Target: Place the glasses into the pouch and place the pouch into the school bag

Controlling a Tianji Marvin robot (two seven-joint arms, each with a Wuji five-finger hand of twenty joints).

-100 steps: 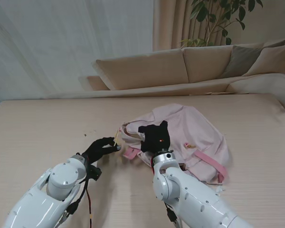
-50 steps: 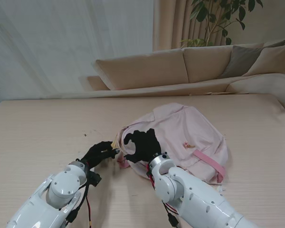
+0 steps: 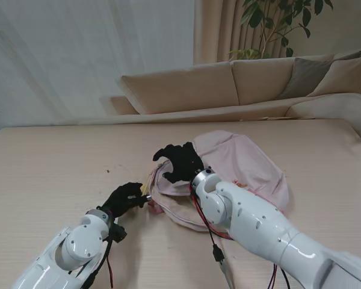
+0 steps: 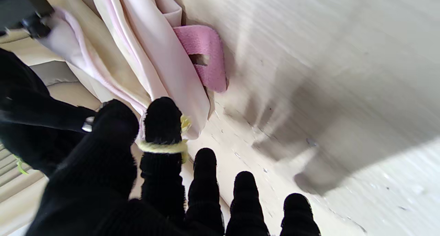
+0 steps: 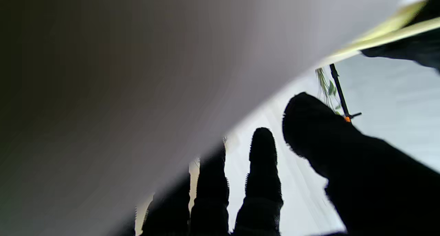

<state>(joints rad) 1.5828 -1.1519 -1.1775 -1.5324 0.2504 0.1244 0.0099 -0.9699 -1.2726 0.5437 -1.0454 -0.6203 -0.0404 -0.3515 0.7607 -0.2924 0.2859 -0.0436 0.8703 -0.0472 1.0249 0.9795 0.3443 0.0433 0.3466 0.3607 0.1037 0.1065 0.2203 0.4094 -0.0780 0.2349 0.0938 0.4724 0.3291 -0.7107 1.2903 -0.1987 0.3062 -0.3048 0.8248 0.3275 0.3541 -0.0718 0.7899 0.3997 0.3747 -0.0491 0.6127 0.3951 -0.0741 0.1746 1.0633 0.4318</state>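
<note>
Stand view, centre of frame: my right hand was open over the upper-left rim of the pink school bag. Lower left of centre, my left hand had a small yellow loop around one finger at the bag's near edge; I could not tell what it was. Glasses and pouch were not discernible.

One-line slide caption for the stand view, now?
Left hand is at the pink school bag's edge while the right hand is open over it.
</note>
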